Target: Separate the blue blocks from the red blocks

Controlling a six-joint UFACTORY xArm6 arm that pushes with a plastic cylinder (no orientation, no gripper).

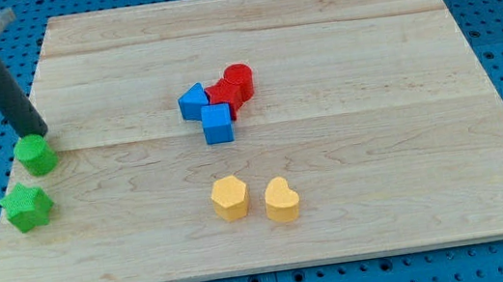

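Camera view first: my tip is a bare rod end with nothing to clasp or release; it stands at the board's left edge, touching or just behind the green round block. Taking the red cylinder as landmark, the second red block, its shape unclear, presses against its lower-left side. The blue triangular block lies further left, and the blue cube just below, both touching the red cluster. A green star block and two yellow blocks lie well apart. I judge the clean approach is from the front, just right of the blue cube, entering between the colours and sweeping the blues leftward without dragging reds.
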